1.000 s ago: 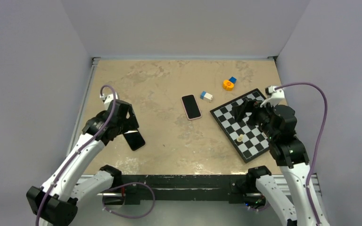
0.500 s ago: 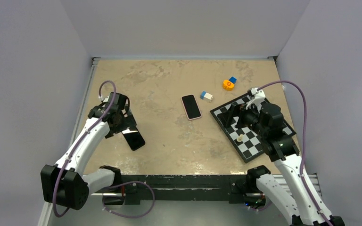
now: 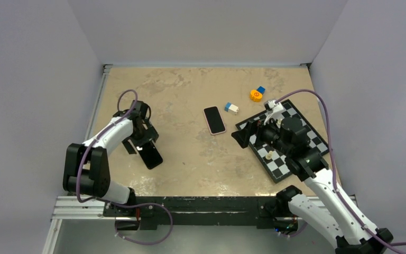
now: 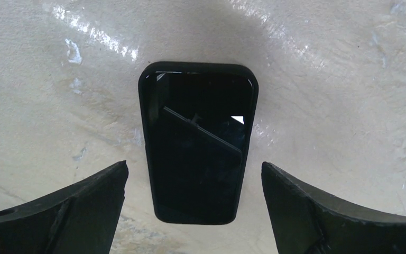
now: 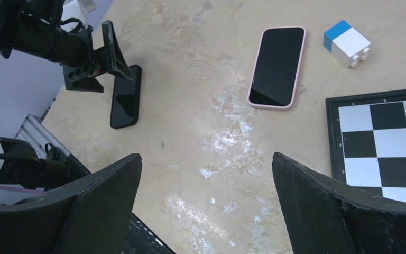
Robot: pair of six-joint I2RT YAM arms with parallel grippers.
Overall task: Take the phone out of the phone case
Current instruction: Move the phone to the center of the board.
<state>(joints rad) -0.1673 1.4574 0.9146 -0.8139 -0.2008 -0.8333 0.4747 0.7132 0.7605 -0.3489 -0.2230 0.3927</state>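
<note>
With left gripper (image 4: 193, 165) and right gripper (image 5: 206, 156) both spread, the black phone in black case (image 4: 198, 132) lies flat on the beige counter (image 4: 322, 106) beneath the left gripper, where closing on its low edges may skid it aside.

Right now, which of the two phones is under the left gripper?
The black phone, lying flat just below the open left gripper; the pink-rimmed phone lies well away, nearer the chessboard.
</note>
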